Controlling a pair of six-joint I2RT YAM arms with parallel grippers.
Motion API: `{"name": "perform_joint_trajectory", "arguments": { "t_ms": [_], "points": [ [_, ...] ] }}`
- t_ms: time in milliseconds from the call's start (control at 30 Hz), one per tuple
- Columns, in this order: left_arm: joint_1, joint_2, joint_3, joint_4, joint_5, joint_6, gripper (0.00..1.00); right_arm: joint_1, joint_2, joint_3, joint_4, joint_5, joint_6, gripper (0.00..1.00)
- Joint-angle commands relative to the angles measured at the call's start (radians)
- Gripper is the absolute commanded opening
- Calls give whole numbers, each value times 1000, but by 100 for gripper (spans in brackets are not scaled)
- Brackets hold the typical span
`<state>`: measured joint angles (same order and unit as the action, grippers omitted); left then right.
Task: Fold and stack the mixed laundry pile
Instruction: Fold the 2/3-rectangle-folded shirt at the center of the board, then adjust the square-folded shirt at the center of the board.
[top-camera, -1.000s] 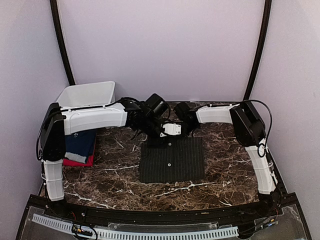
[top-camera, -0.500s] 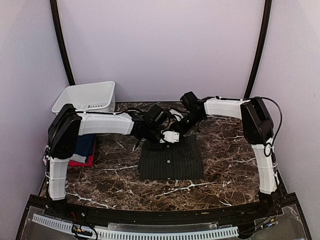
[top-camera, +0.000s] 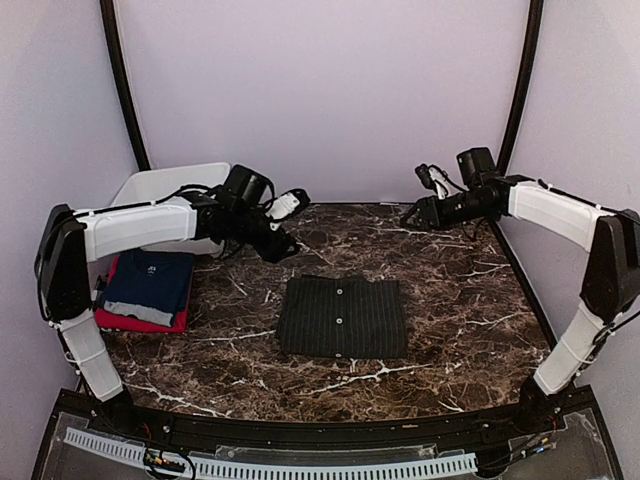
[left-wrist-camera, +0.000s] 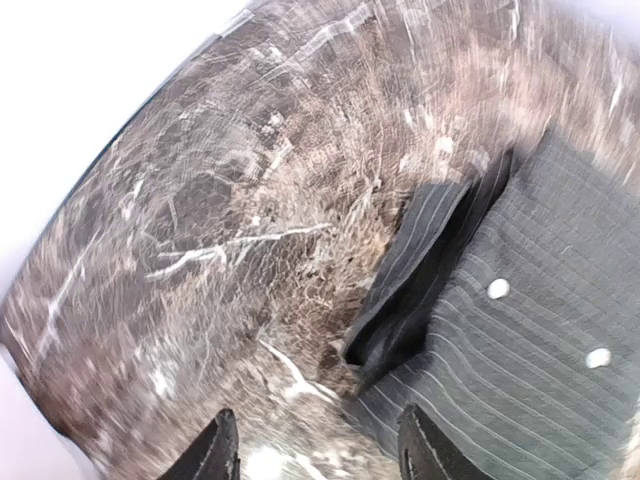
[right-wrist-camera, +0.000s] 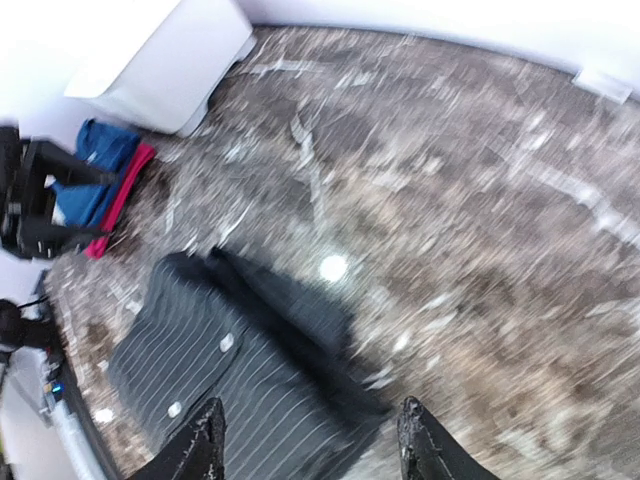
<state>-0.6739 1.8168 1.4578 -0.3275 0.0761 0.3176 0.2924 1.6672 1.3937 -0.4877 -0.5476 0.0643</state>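
Observation:
The charcoal pinstriped button shirt (top-camera: 342, 316) lies folded into a flat rectangle in the middle of the marble table, seen also in the left wrist view as pinstriped shirt (left-wrist-camera: 520, 340) and in the right wrist view as pinstriped shirt (right-wrist-camera: 240, 385). At the left edge a folded navy T-shirt (top-camera: 150, 284) rests on a red T-shirt (top-camera: 140, 322). My left gripper (top-camera: 290, 203) hangs open and empty above the table, back-left of the shirt (left-wrist-camera: 315, 455). My right gripper (top-camera: 425, 180) is raised at the back right, open and empty (right-wrist-camera: 310, 440).
A white plastic bin (top-camera: 165, 190) stands at the back left corner, behind the left arm, and shows in the right wrist view as white bin (right-wrist-camera: 165, 70). Bare marble table (top-camera: 460, 300) surrounds the shirt. Curved black posts rise at both back corners.
Both grippers have let go of the pinstriped shirt's far edge, opened, and lifted away, the left arm swinging back-left and the right arm back-right. The shirt now lies folded flat.

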Motion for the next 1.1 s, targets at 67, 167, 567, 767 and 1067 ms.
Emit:
{"name": "perform_joint_trajectory", "arguments": {
  "t_ms": [67, 167, 567, 767, 1067],
  "points": [
    [64, -173, -314, 223, 257, -521, 54, 28, -84, -280, 156, -139, 114, 55],
    [68, -157, -370, 260, 271, -594, 55, 27, -53, -325, 182, -161, 119, 53],
    [77, -16, -405, 431, 383, -725, 53, 27, 103, -358, 270, -234, 118, 49],
    [80, 21, -394, 447, 384, -729, 43, 30, 140, -350, 284, -256, 126, 47],
    [92, 8, -389, 446, 407, -743, 2, 36, 105, -344, 262, -205, 118, 0]
  ]
}}
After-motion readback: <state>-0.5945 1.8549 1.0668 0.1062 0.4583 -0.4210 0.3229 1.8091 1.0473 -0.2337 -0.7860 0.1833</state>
